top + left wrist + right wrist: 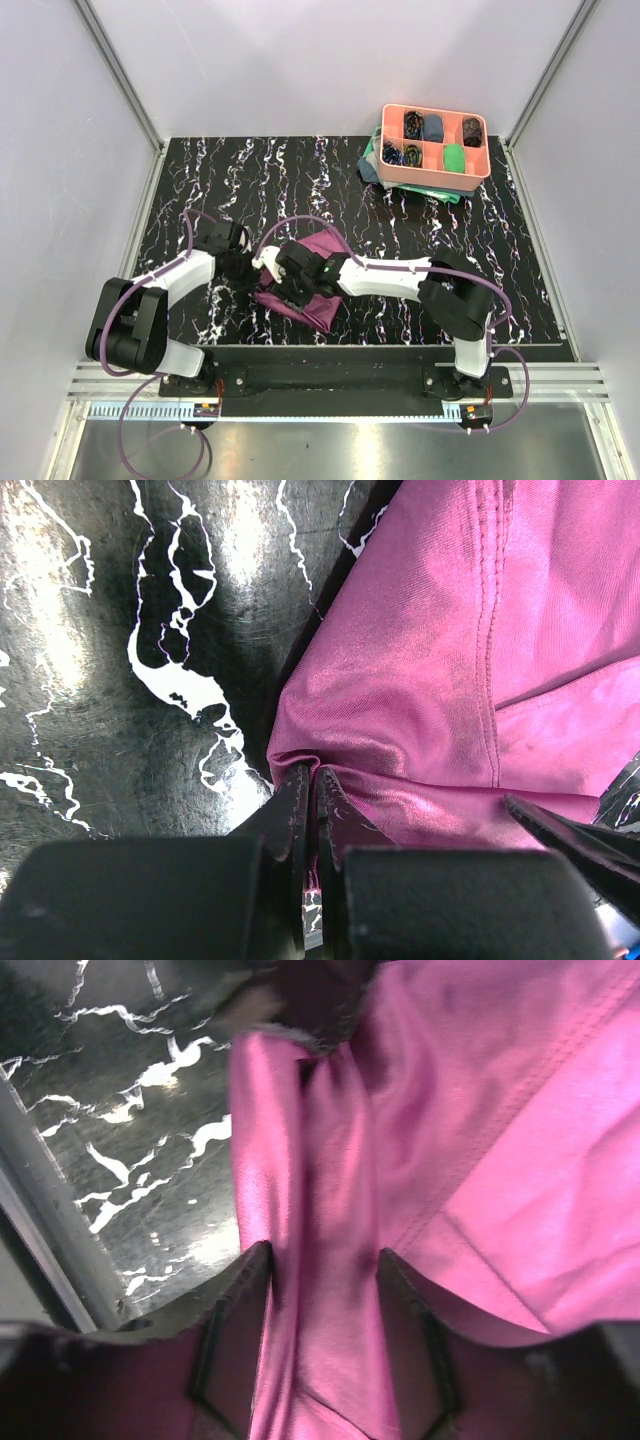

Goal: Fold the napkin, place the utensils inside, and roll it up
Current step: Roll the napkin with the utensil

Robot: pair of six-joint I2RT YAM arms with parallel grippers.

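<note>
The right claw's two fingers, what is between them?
A fold of the purple napkin lies between the fingers of the right claw. The right wrist view shows it: the cloth runs up through the gap, and the claw has not closed on it.

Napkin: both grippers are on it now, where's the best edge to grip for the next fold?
Probably the stitched hem of the napkin, near a corner, coming in low from the left side, where the cloth lies flat on the table. The left gripper already pinches a corner there; a folded edge lies loose between the right gripper fingers.
</note>
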